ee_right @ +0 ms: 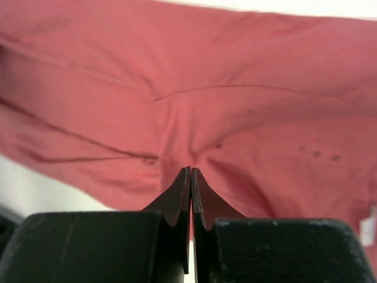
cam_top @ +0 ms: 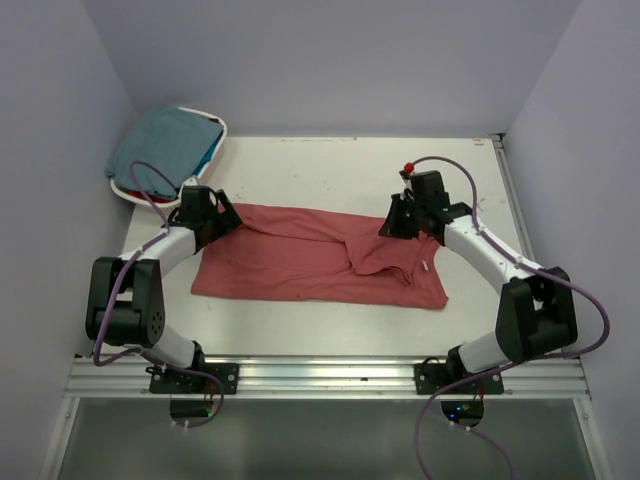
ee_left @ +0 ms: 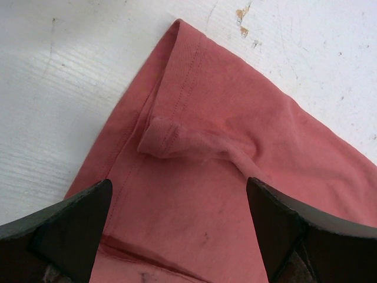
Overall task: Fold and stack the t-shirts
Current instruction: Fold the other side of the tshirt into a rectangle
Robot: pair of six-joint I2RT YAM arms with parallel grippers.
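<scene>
A faded brick-red t-shirt point(cam_top: 310, 262) lies spread on the white table, partly folded, with creases near its right side. My left gripper point(cam_top: 225, 215) hovers over its far left corner. In the left wrist view it point(ee_left: 177, 218) is open, and the red cloth with a small hem fold point(ee_left: 162, 134) lies between the fingers point(ee_left: 70, 230). My right gripper point(cam_top: 393, 225) is at the shirt's far right edge. In the right wrist view it point(ee_right: 191, 172) is shut, and the shirt's point(ee_right: 235, 112) wrinkles run to its tips. A muted teal t-shirt point(cam_top: 165, 140) fills the basket.
The white oval basket point(cam_top: 222, 130) stands at the table's far left corner, with a bit of blue cloth point(cam_top: 208, 158) under the teal shirt. A metal rail point(cam_top: 510, 190) runs along the table's right edge. Purple cables loop from both arms.
</scene>
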